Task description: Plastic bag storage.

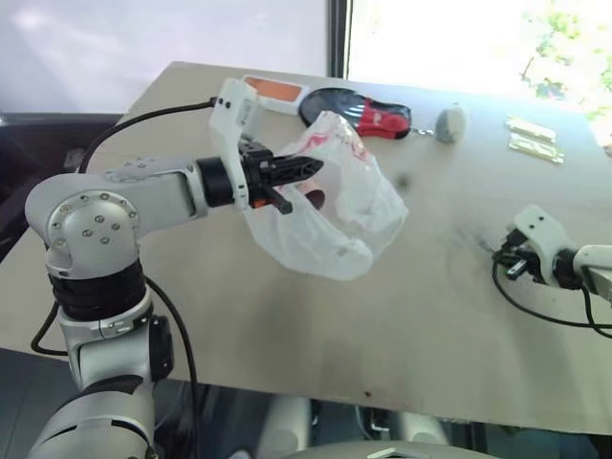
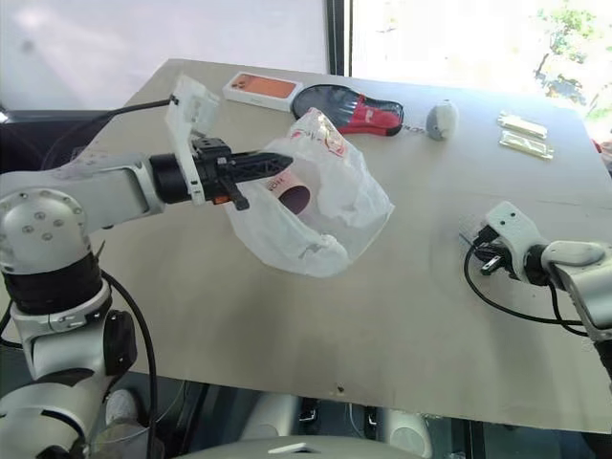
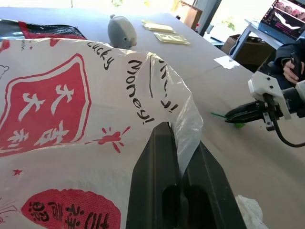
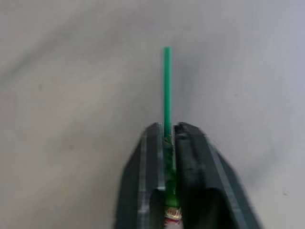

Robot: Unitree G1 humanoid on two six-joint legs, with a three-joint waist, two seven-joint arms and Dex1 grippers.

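Note:
The plastic bag [image 1: 335,210], translucent white with red print, hangs bunched above the table's middle. My left gripper [image 1: 311,170] is shut on its upper edge, and in the left wrist view the film runs between the black fingers [image 3: 162,157]. A dark round shape [image 2: 296,196] shows through the bag; I cannot tell what it is. My right gripper [image 2: 478,253] sits low over the table's right side, apart from the bag, shut on a thin green strip [image 4: 167,86] that sticks out past its fingertips.
At the far edge of the beige table [image 1: 430,335] lie an orange phone box [image 2: 263,89], a black and red pouch [image 2: 354,107], a grey round toy [image 2: 440,120] and two yellowish packets [image 2: 524,134]. A person's hand [image 3: 290,67] and a laptop [image 3: 288,19] are beyond the table.

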